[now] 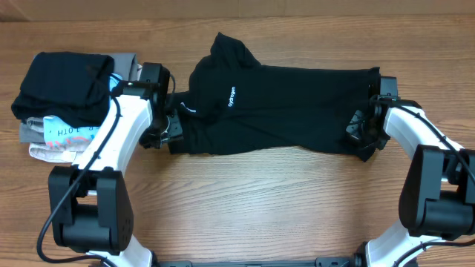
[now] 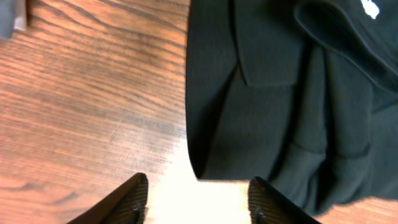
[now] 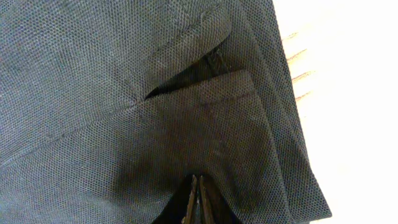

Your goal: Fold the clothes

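Stack of folded garments (image 1: 65, 100) sits at 9 o'clock on the worktop (image 1: 245, 200), clear of the job.

Left end effector (image 2: 198, 202): fingers apart, nothing between them. The near corner of the black T-shirt (image 1: 282, 111) sits just ahead of the gap, toward 12 in the wrist view.

The T-shirt lies flat across the centre, long axis 9 to 3, already narrowed into a band. One sleeve pokes out toward 11, and the chest logo (image 1: 231, 97) faces up at the left end.

Right end effector (image 3: 198, 199): fingers together, tips down on the fabric at the shirt's 3 o'clock end, by a layered hem corner. Can't confirm a layer is actually pinched (the tips hide it).

My read: corner grabs are being set up for the next fold.

- Left should close on all layers at that corner, not just the top one.
- Verify the right has fabric before lifting.
- Lift both ends evenly and low, and keep the band taut so it doesn't bunch.
- Tuck in the stray sleeve first, or it'll stick out of the fold.
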### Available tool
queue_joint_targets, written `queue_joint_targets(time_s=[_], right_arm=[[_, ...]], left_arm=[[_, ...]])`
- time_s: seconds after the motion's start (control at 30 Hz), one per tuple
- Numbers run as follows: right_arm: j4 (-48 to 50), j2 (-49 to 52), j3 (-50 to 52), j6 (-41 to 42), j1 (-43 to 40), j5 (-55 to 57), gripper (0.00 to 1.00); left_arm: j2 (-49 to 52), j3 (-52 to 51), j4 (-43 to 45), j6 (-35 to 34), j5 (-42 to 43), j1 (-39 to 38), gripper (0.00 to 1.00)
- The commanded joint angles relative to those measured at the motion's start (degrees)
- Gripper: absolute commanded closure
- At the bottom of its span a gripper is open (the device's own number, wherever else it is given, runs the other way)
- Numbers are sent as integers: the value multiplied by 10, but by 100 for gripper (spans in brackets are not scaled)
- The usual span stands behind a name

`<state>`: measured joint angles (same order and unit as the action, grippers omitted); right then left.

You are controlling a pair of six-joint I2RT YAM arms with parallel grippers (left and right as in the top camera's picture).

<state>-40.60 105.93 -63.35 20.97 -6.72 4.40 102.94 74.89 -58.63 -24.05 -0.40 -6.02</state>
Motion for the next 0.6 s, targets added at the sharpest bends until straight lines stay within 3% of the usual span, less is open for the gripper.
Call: queue_joint_targets(time_s=[0.0, 0.3, 0.57], right_arm=[[0, -2, 3, 5, -2, -2, 92], [1, -2, 3, 5, -1, -2, 91], [1, -2, 3, 5, -1, -2, 88]], left_arm=[[19, -16, 17, -8, 39, 14, 44], [29, -51, 83, 18, 103, 14, 57], [30, -84, 108, 23, 114, 14, 59]])
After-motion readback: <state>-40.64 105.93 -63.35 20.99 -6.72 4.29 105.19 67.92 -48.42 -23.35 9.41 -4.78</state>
